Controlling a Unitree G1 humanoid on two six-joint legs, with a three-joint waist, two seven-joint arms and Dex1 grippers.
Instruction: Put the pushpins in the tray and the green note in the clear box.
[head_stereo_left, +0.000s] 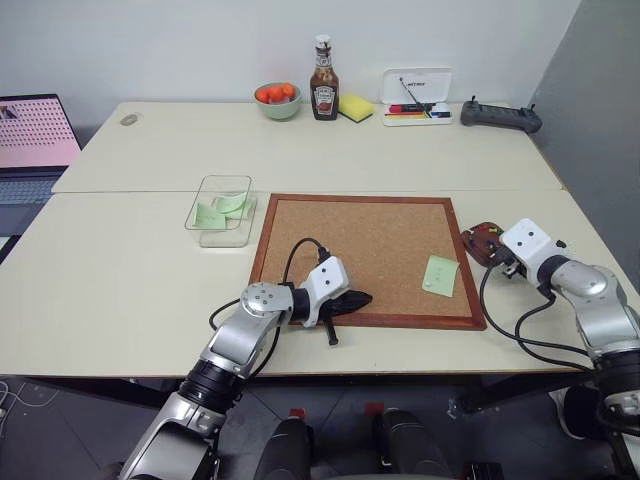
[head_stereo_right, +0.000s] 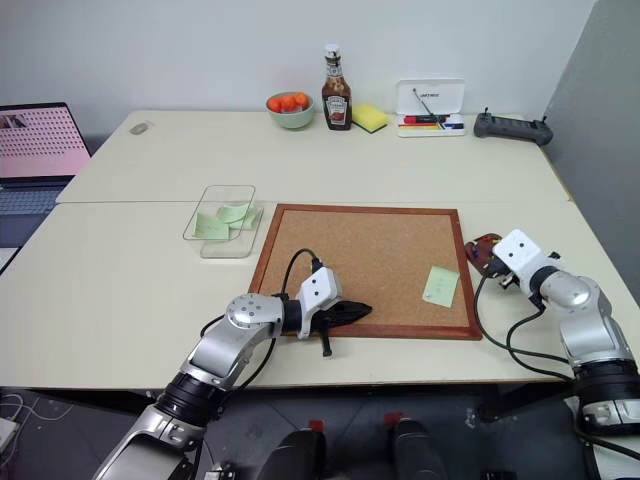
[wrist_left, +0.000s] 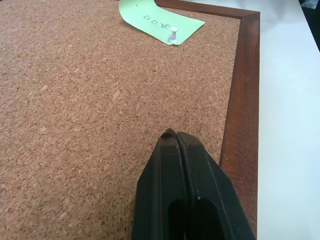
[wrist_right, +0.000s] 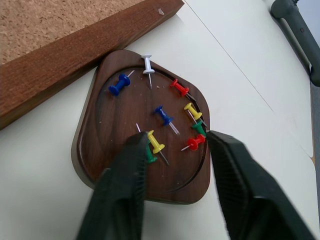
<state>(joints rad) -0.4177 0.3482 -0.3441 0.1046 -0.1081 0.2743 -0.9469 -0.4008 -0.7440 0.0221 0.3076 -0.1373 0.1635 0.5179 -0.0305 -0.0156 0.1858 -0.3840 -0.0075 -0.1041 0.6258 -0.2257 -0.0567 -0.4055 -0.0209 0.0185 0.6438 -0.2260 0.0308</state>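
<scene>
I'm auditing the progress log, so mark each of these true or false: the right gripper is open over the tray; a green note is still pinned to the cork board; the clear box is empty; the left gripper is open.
1. The right gripper is open over the tray. True; several pushpins lie in it.
2. A green note is still pinned to the cork board. True; a white pushpin holds it.
3. The clear box is empty. False; it holds green notes.
4. The left gripper is open. False; its fingers are shut together.
</scene>
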